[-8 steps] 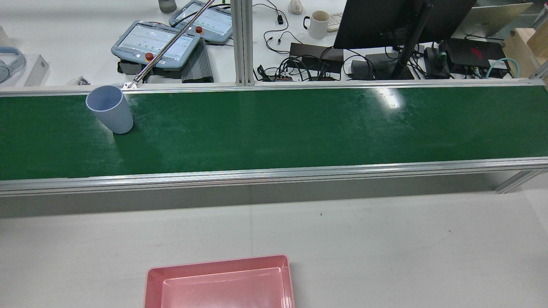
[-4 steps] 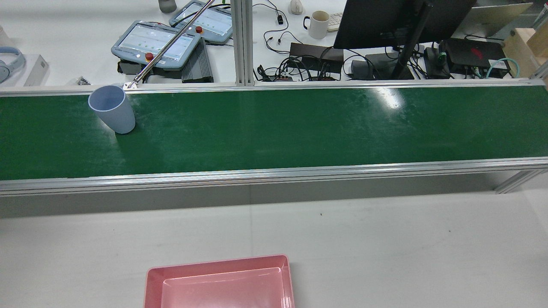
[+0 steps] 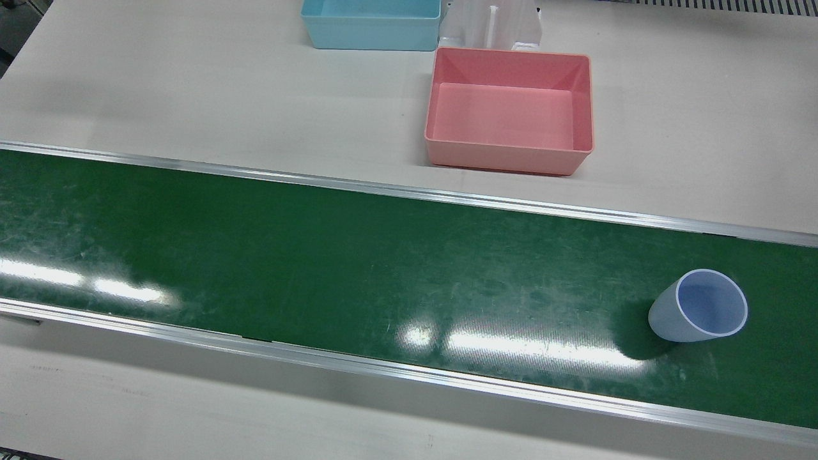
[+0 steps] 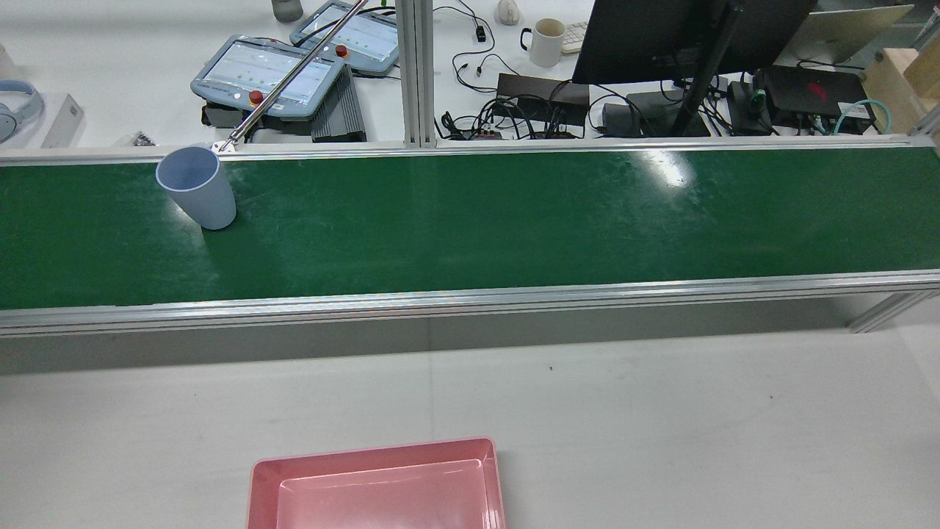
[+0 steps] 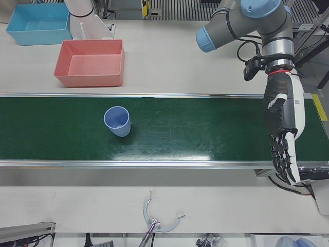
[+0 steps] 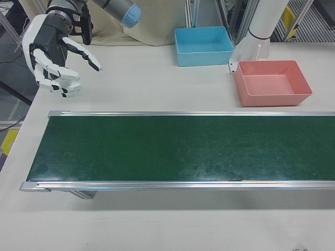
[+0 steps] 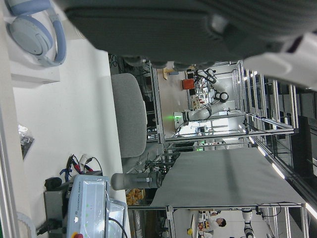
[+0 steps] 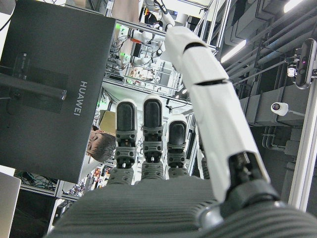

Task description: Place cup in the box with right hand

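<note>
Cup: your pale blue cup (image 4: pixel 197 188) stands upright on the green belt (image 4: pixel 514 220), mouth up; since a second ago it has crept slightly along the belt toward your right hand's end, seen from the rear.
Right hand: your right hand (image 6: pixel 55 55) hangs above the white table (image 6: pixel 131 83) just off the belt's end, fingers spread wide, holding nothing; the cup is far from it, toward the other end of the belt.
Left hand: your left hand (image 5: pixel 284 131) hangs over the belt's opposite end, fingers straight and pointing down, empty; the cup sits well apart from it.
Box: the pink box (image 3: pixel 509 108) rests on the table beside the belt, nothing in it.
</note>
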You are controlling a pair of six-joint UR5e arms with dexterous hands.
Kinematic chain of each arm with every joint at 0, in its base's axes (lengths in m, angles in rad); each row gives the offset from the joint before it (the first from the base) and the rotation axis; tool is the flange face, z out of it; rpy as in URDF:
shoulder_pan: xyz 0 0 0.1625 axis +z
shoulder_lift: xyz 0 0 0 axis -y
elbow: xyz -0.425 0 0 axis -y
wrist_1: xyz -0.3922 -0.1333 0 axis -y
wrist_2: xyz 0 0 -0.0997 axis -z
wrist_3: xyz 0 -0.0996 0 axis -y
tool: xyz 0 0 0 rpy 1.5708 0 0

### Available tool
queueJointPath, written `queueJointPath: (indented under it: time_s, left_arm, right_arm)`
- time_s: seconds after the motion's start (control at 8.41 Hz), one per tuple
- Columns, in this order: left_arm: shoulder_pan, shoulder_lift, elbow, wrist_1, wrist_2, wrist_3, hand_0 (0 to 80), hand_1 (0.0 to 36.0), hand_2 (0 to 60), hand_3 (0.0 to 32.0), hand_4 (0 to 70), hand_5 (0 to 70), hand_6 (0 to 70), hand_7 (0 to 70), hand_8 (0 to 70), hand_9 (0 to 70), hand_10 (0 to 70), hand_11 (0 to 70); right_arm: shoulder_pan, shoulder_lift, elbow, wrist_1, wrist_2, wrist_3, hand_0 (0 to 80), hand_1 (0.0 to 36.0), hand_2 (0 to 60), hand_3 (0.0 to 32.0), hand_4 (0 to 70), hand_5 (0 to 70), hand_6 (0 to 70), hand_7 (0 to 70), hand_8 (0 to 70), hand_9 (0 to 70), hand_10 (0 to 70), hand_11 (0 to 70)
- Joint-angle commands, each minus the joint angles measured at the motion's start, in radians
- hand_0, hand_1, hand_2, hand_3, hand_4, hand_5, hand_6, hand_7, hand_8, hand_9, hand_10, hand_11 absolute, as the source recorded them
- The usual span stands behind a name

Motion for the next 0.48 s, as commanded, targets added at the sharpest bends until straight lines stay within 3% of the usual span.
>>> queueJointPath:
  time_s: [0.0,0.36]
  left_arm:
    - [0.002,0.000,0.000,0.000,0.000,0.000,0.0,0.0,0.0,0.0,0.0,0.0,0.0,0.0,0.0,0.0,0.0,0.0]
    - [0.000,0.000,0.000,0.001,0.001,0.000,0.0,0.0,0.0,0.0,0.0,0.0,0.0,0.0,0.0,0.0,0.0,0.0]
  right_arm:
    - [0.000,0.000,0.001,0.000,0.000,-0.001,80.0,36.0,16.0,0.0,13.3,19.6,18.3,63.3,36.2,45.5,27.6,43.3]
    - [0.000,0.000,0.001,0.000,0.000,0.001,80.0,36.0,16.4,0.0,14.0,19.7,18.6,64.1,36.5,45.7,27.9,43.7]
